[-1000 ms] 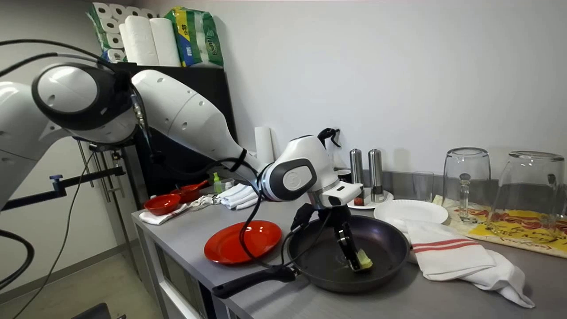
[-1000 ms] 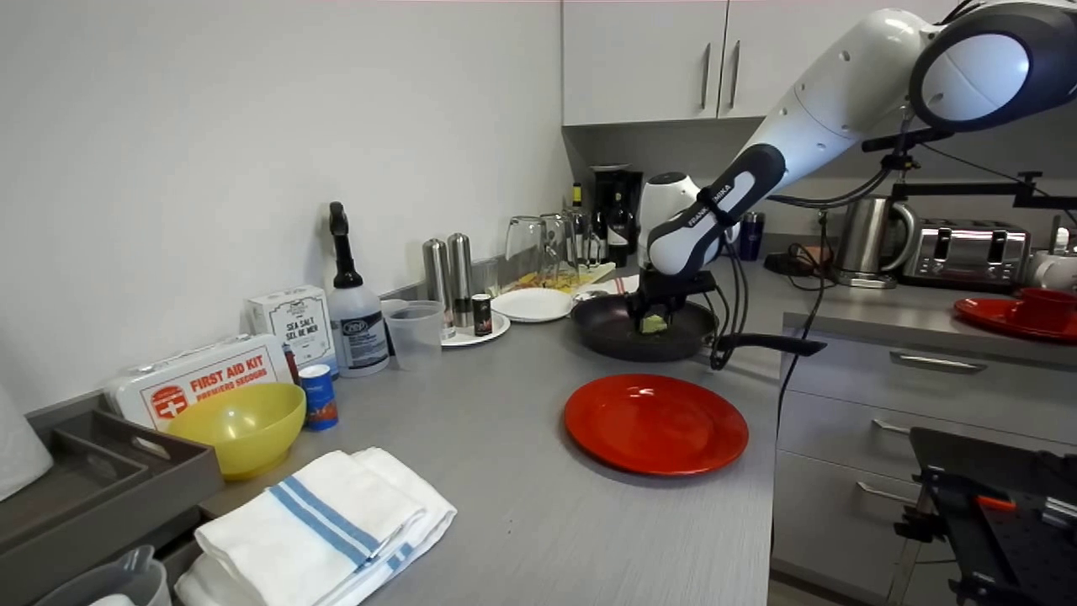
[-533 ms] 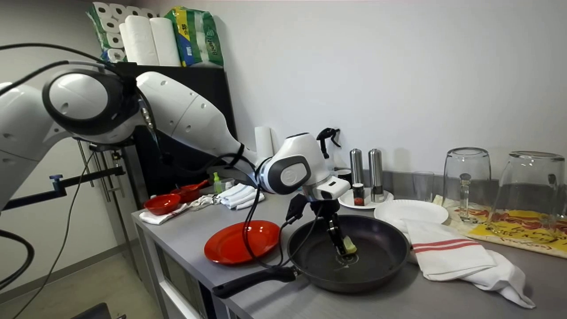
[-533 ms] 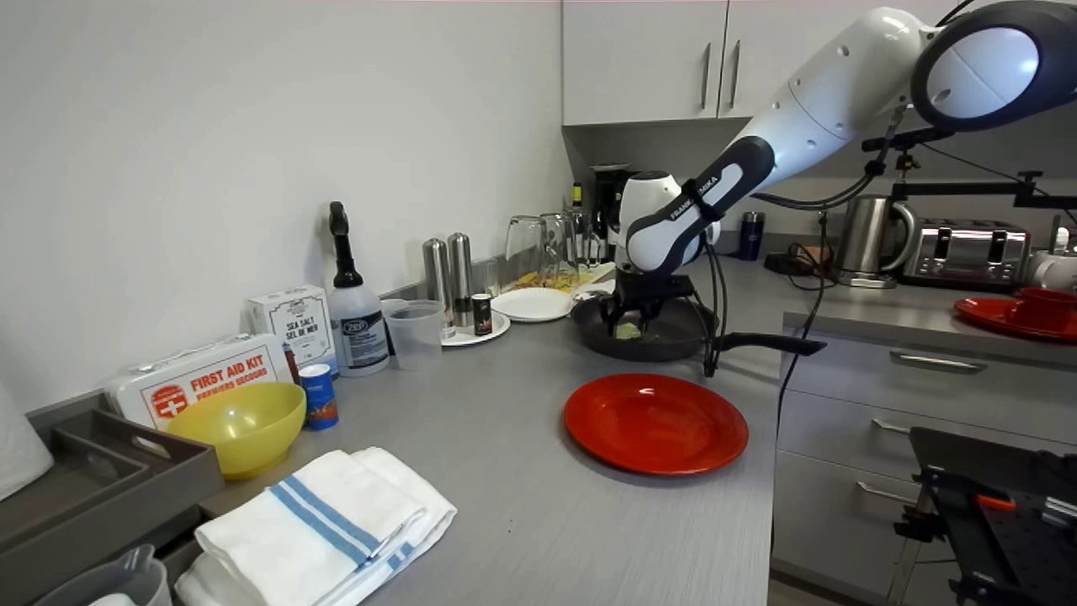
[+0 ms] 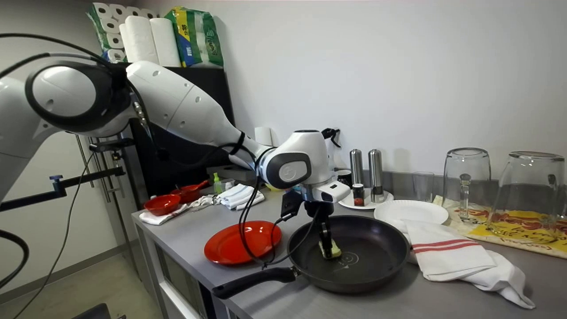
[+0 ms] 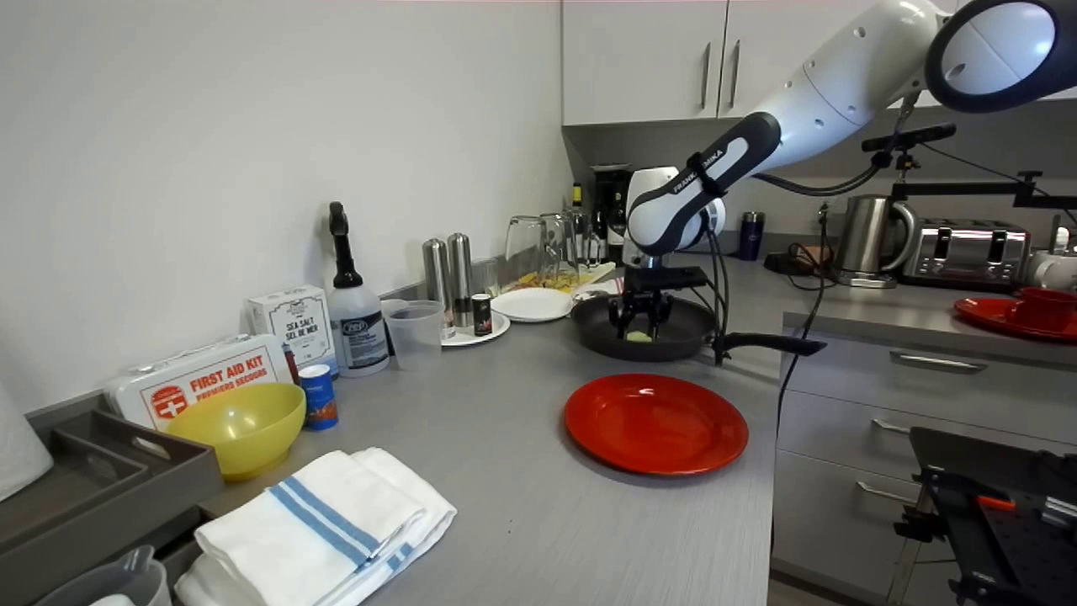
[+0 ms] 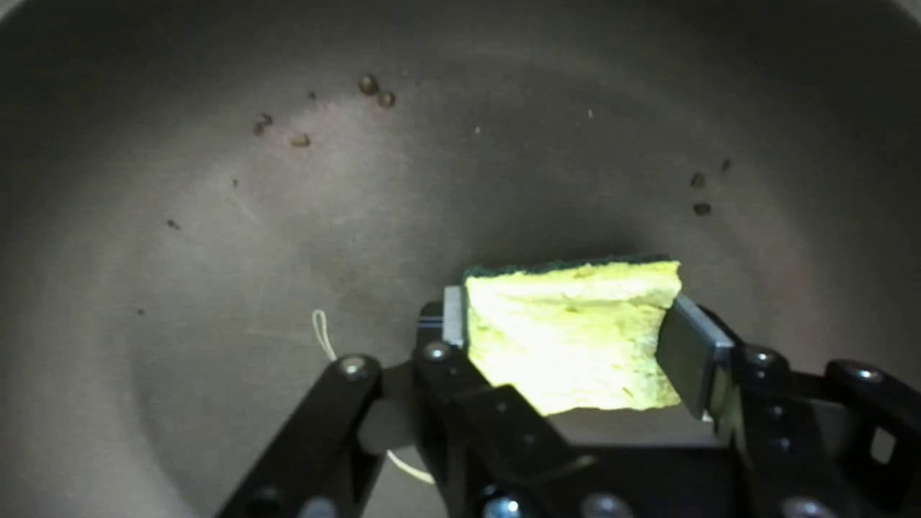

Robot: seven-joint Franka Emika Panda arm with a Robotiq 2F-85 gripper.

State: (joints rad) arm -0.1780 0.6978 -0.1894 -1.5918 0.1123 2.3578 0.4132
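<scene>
One yellow sponge (image 7: 575, 352) with a dark scrubbing side is pinched between the pads (image 7: 452, 316) of the gripper (image 7: 573, 337), which points down into a black frying pan (image 5: 376, 248); the sponge is low in the pan, just beside a pale mark (image 5: 348, 258) on its floor in an exterior view; whether it touches that floor I cannot tell; dark specks (image 7: 368, 85) lie scattered about the pan in the wrist view; the handle (image 5: 254, 282) reaches over the edge of the grey counter (image 6: 505, 471); a red plate (image 6: 656, 429) lies near the pan; a white towel with red stripes (image 5: 447, 257) lies just beside the rim; two metal shakers (image 5: 375, 170) stand by the wall (image 5: 398, 88).
</scene>
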